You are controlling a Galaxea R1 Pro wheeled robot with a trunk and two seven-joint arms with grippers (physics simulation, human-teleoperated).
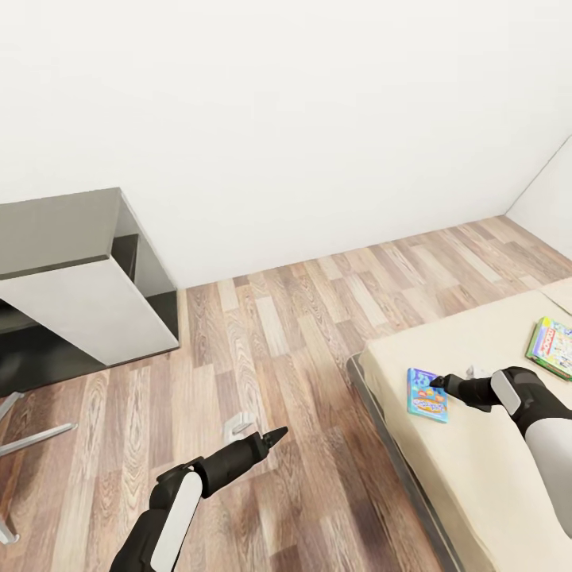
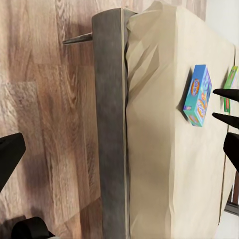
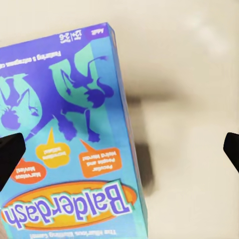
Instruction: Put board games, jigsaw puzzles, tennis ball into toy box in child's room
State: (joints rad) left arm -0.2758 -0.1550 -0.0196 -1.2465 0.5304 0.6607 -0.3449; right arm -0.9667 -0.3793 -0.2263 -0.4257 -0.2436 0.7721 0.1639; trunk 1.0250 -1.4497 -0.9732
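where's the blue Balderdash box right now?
In the head view the blue Balderdash box lies flat on the bed, near its floor-side edge, just off the right gripper fingertips; a green game box lies farther right.

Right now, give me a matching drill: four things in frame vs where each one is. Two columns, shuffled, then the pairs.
Things:
1. blue Balderdash box
2. green game box
3. left hand
4. right hand

Places:
A. over the wood floor beside the bed
B. at the blue box's edge, above the mattress
C. flat on the mattress near the bed's edge
D. on the mattress, toward the head view's right edge

Pairs: 1-C, 2-D, 3-A, 4-B
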